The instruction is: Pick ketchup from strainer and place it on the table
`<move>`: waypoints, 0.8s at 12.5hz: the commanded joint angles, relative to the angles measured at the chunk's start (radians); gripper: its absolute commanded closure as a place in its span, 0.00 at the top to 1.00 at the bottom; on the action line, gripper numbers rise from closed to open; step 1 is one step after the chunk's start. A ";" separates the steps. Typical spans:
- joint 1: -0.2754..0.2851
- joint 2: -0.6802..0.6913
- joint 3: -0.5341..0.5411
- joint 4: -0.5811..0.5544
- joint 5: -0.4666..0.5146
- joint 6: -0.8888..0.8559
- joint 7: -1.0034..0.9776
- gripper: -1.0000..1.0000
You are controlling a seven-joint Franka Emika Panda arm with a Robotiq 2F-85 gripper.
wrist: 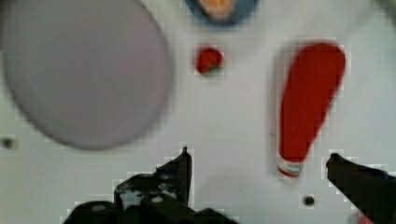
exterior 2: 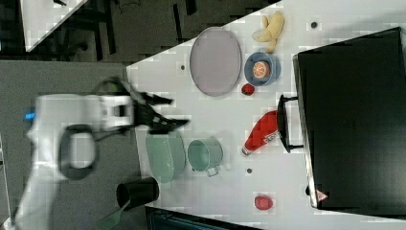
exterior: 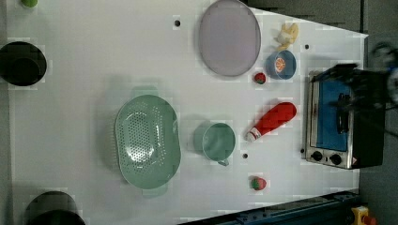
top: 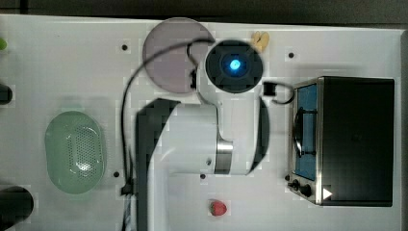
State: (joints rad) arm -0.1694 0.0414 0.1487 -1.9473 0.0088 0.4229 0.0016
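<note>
Red ketchup [exterior: 273, 120] lies on the table [exterior: 94, 70], strainer [exterior: 147, 140] empty; jaws wide, holding nothing: placement apparently complete.

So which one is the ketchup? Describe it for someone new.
Find the black toaster oven on the table. Lying flat just in front of its door, past the green cup, is the ketchup: long, red, white-capped, unlike the small round strawberries.

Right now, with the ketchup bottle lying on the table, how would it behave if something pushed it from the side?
The ketchup lies on its side on the table, so it probably rolls. Its body tapers toward the cap, so it would likely curve rather than roll straight. It looks like plastic, probably light.
</note>
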 commanded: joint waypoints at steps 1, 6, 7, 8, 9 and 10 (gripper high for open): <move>0.006 -0.034 0.025 0.133 0.006 -0.162 0.011 1.00; 0.001 -0.033 0.011 0.255 0.005 -0.346 0.012 1.00; 0.001 -0.032 0.006 0.255 0.005 -0.339 0.012 1.00; 0.001 -0.030 0.003 0.254 0.005 -0.336 0.012 1.00; 0.001 -0.029 0.001 0.250 0.005 -0.337 0.012 1.00; 0.001 -0.027 0.000 0.248 0.005 -0.337 0.012 1.00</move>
State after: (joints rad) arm -0.1724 0.0171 0.1544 -1.6865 0.0119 0.0950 0.0058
